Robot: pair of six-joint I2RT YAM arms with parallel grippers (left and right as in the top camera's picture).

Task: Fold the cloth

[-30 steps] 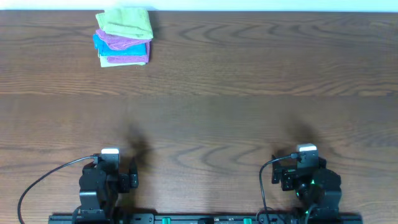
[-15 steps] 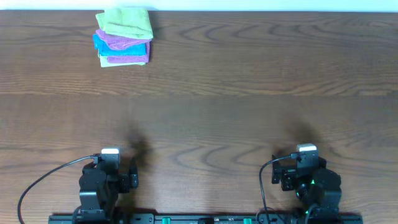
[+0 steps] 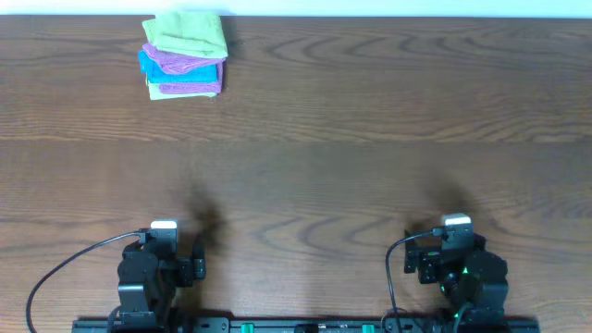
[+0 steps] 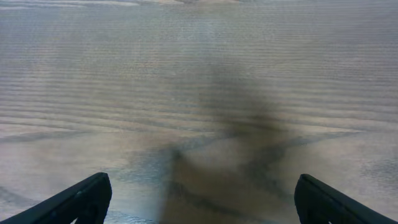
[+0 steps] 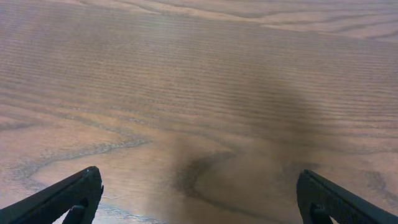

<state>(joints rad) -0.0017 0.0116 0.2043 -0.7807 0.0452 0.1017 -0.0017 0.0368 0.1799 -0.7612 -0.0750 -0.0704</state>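
Note:
A stack of folded cloths point(image 3: 184, 55), green on top, then purple, blue and pale ones, lies at the far left of the wooden table point(image 3: 370, 139). My left gripper point(image 3: 163, 242) rests at the near left edge, open and empty; its wrist view shows only bare wood between the fingers point(image 4: 200, 196). My right gripper point(image 3: 456, 239) rests at the near right edge, open and empty, with bare wood between its fingers point(image 5: 199, 193). Both are far from the stack. No unfolded cloth is in view.
A black rail point(image 3: 305, 325) runs along the table's near edge under both arm bases. A black cable point(image 3: 65, 268) loops from the left arm. A white strip point(image 3: 370, 7) borders the table's far edge.

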